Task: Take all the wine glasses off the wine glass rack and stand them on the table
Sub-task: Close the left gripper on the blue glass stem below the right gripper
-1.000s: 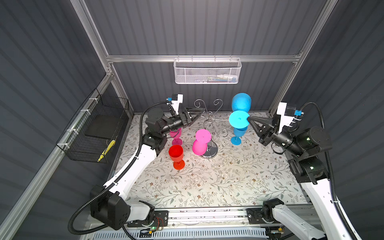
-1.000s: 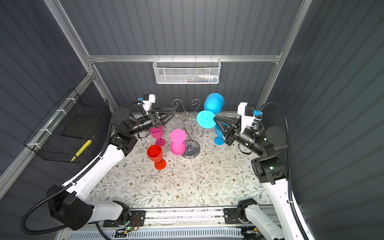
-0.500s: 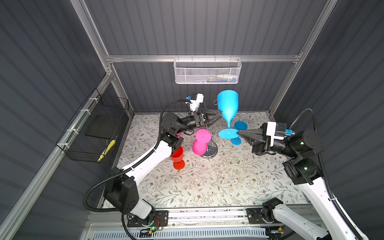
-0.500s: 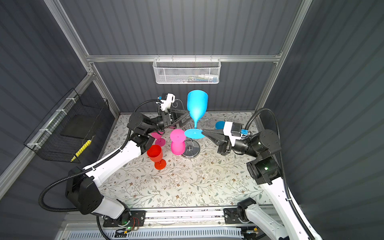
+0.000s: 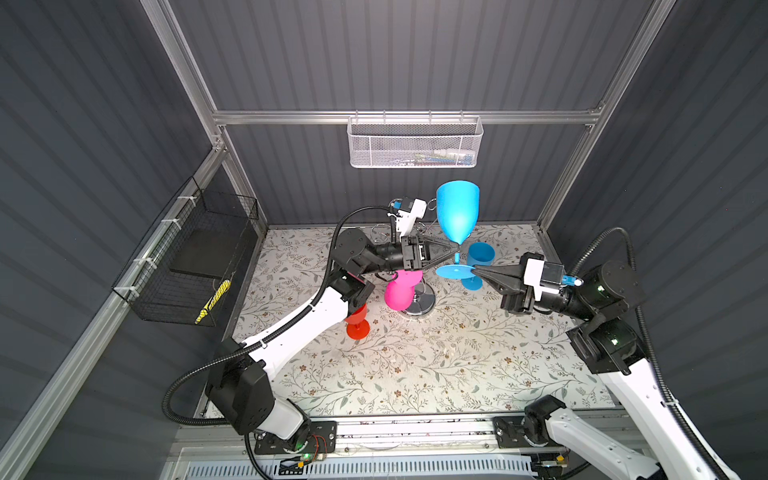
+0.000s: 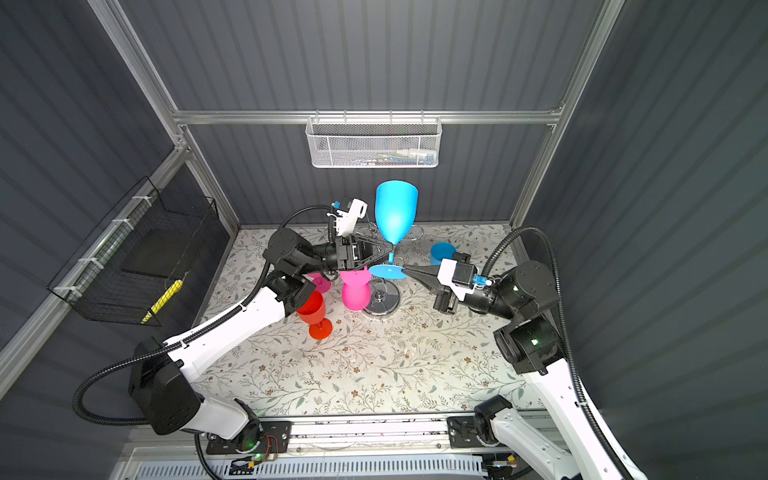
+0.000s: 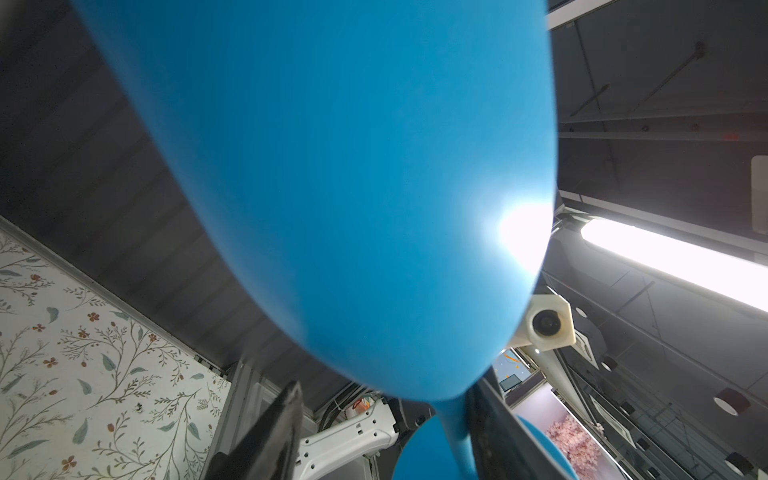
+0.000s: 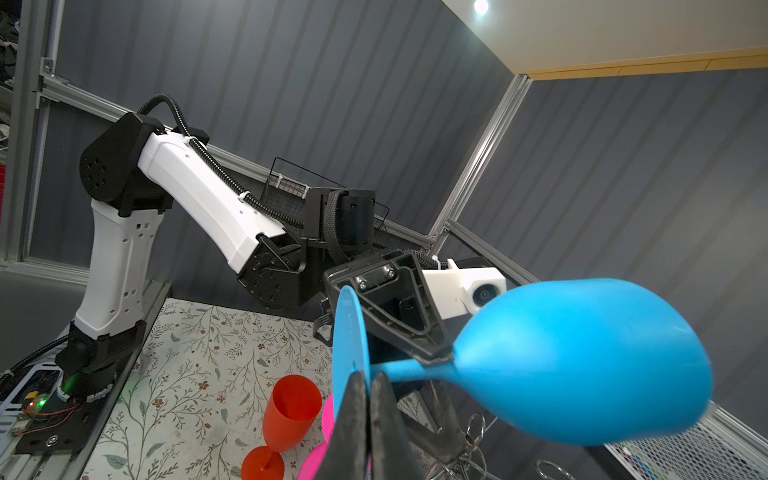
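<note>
A blue wine glass (image 5: 457, 212) (image 6: 395, 212) stands upright in the air above the chrome wine glass rack (image 5: 419, 305) (image 6: 382, 305), clear of its arms. My right gripper (image 5: 476, 269) (image 6: 405, 269) (image 8: 370, 399) is shut on the rim of the glass's round foot. My left gripper (image 5: 457, 253) (image 6: 390, 251) (image 7: 384, 415) reaches in from the left, and its jaws straddle the thin stem just under the bowl (image 7: 353, 187). One finger (image 7: 486, 415) touches the stem and the other stands apart from it. A pink glass (image 5: 399, 293) hangs bowl-down on the rack.
A red glass (image 5: 357, 324) stands on the floral mat beside my left forearm. A second blue glass (image 5: 478, 262) stands behind my right gripper. A white mesh basket (image 5: 415, 145) hangs on the back wall and a black wire basket (image 5: 187, 266) on the left wall.
The right gripper swung the blue glass from lying sideways to upright and carried it left over the rack. The left gripper came across to the stem and its jaws narrowed.
</note>
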### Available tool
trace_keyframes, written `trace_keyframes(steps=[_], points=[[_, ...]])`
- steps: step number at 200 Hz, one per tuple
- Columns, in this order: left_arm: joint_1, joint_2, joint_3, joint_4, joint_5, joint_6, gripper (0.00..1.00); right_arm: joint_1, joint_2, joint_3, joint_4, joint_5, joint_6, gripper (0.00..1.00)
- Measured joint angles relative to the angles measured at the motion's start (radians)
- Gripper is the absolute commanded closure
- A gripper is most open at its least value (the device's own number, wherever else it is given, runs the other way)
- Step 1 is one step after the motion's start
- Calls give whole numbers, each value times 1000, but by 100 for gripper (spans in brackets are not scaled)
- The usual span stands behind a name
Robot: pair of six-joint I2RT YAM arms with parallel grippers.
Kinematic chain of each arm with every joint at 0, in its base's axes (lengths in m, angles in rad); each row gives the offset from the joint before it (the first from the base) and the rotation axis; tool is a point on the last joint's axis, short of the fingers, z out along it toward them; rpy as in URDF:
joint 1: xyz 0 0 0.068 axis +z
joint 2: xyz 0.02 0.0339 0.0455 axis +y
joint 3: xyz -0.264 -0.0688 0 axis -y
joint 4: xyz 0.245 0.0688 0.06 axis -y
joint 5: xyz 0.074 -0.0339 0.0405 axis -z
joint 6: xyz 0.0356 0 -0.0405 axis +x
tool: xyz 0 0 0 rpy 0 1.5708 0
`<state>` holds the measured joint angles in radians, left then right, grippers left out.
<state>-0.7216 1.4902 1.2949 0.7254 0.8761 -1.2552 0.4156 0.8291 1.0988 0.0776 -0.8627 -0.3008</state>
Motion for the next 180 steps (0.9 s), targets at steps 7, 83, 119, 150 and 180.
trace_keyframes(steps=[7,83,119,150,180], points=[[-1,-6,0,-18,0,19,46,3,0,0,-5,3,-8,100],[-13,-18,0,-26,8,39,58,50,0,1,-66,47,-106,100],[-18,-6,0,-6,14,13,68,73,0,1,-94,68,-145,100],[-18,-5,0,-10,22,5,84,84,3,1,-126,95,-180,100],[-18,-5,0,-33,32,4,94,89,6,1,-146,120,-210,100]])
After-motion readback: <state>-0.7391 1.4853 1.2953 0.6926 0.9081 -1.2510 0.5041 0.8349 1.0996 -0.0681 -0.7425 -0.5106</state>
